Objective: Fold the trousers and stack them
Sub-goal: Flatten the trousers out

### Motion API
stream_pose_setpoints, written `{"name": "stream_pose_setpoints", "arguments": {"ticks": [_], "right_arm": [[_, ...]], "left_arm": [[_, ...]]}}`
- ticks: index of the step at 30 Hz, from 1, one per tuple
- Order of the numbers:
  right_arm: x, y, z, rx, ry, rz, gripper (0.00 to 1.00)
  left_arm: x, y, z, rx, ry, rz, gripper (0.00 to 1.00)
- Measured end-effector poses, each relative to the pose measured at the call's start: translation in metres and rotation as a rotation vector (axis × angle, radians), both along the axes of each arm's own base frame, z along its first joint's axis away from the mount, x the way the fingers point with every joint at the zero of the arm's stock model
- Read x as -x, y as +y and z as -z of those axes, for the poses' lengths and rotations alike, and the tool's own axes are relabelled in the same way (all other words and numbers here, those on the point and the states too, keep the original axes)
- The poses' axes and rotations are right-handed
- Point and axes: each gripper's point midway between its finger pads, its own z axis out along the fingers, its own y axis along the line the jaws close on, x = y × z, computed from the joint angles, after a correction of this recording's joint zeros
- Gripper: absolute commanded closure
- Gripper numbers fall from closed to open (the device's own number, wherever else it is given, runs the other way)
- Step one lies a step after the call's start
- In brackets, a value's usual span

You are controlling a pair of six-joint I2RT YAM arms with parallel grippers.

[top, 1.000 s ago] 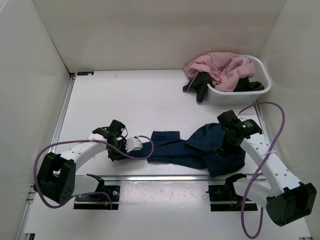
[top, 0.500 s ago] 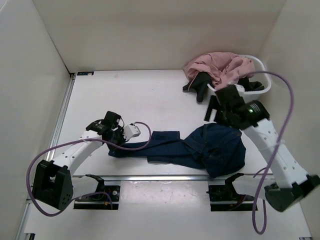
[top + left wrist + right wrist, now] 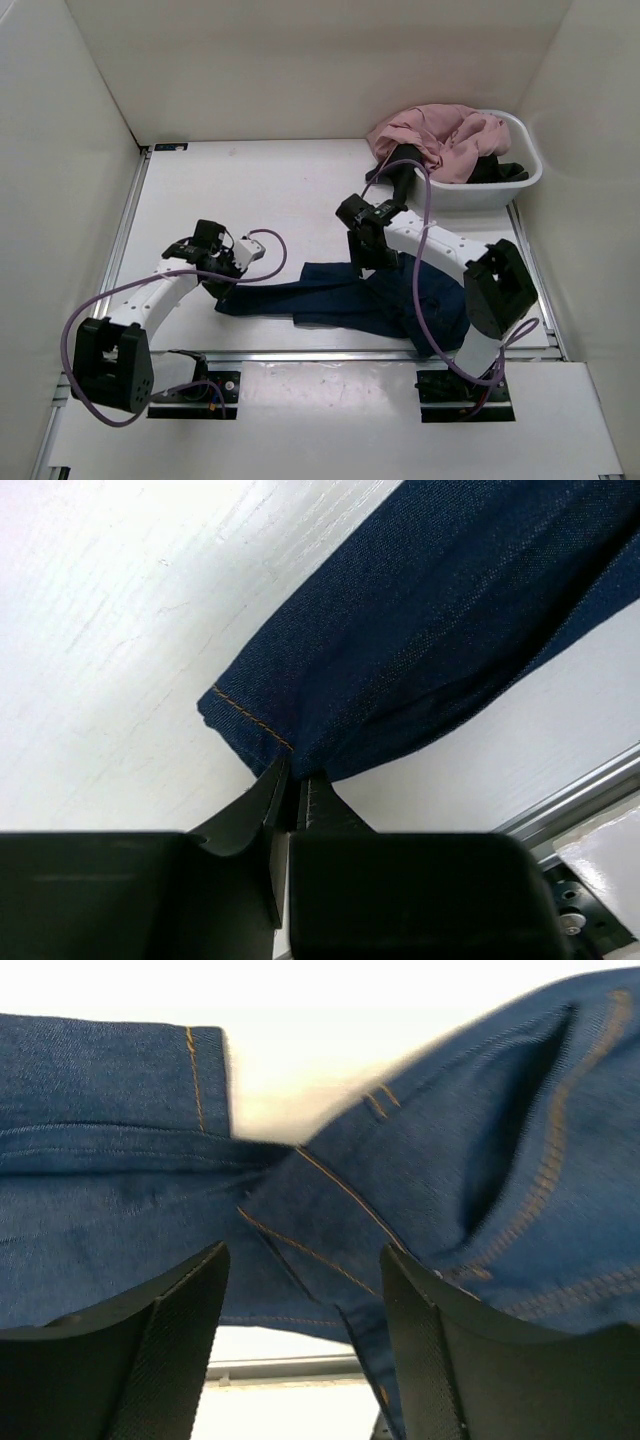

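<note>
Right arm has swung in from the basket side over the last half second. Left gripper (image 3: 222, 288) has drawn one leg out leftward, jaws pinched on its hem.

Trousers (image 3: 340, 300) lie along the near edge of the table (image 3: 250, 190), long axis left-right: stretched leg at left, bunched seat at right, second leg doubled back.

Right gripper (image 3: 362, 258) hangs just above their middle, jaws wide, holding nothing. The seat and pocket lie beneath it and to its right, so this arm is the nearer.

Denim is dark navy with orange stitching, rumpled.

Far right: basket (image 3: 523, 186) holding a pink garment (image 3: 440, 130).
</note>
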Motion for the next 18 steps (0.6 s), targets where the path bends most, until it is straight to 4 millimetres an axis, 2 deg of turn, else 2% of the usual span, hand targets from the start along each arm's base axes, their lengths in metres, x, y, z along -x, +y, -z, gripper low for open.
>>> {"name": "stream_pose_setpoints", "arguments": {"ticks": [3, 8, 14, 18], "right_arm": [[0.0, 0.003, 0.013, 0.004, 0.021, 0.004, 0.28], [0.004, 0.005, 0.032, 0.012, 0.058, 0.003, 0.26], [0.006, 0.003, 0.057, 0.048, 0.104, 0.021, 0.32], [0.01, -0.007, 0.066, 0.05, 0.126, 0.054, 0.42]], "left_arm": [[0.001, 0.0, 0.005, 0.007, 0.028, -0.024, 0.86], [0.002, -0.001, 0.007, 0.013, 0.041, -0.036, 0.86], [0.002, 0.0, 0.007, 0.008, 0.04, -0.045, 0.86], [0.001, 0.004, 0.007, 0.004, 0.038, -0.06, 0.86]]}}
